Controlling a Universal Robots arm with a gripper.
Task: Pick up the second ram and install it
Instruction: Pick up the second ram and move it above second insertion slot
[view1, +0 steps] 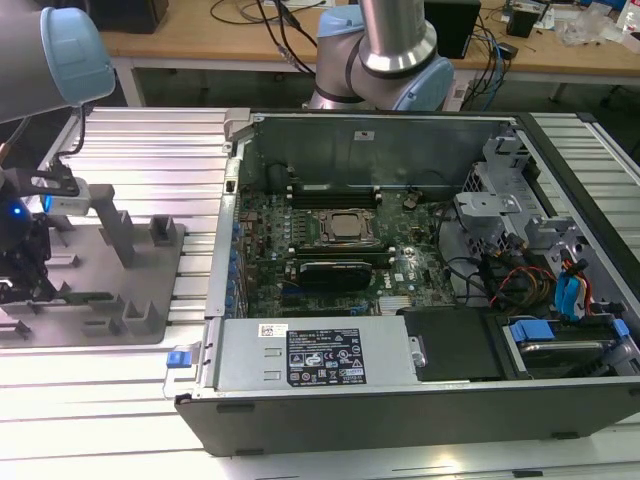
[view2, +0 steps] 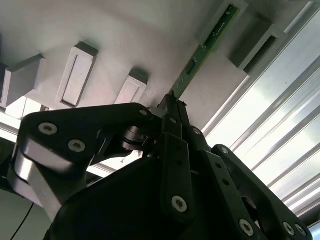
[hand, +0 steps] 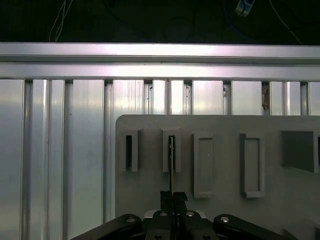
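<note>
**Gripper pinches the second ram at the grey plate**

A big silver metal table (view1: 130, 140) with long grooves holds everything. In the exterior view, a large, open, dark grey computer case (view1: 400, 415) lies from the middle out to three o'clock. Its green board is inside, with a square silver processor (view1: 345, 228) in the middle. The grey and light blue robot arm (view1: 395, 40) stands at twelve o'clock and bends over toward nine o'clock. There, a flat grey plastic holder plate (view1: 90, 255) with raised blocks lies on the table, just beside the case.

The black metal gripper (view2: 172, 107) hangs over this plate. Its two fingers are pressed together on one end of the second ram (view2: 205, 47), a long, thin, flat green board stick with small dark chips. The stick stands on its edge. Its far end sits in a small grey slotted block (view2: 239, 6) on the plate. In the first wrist view, the second ram (hand: 171, 160) looks like a thin line running from the gripper (hand: 173, 196) to that block.
</note>
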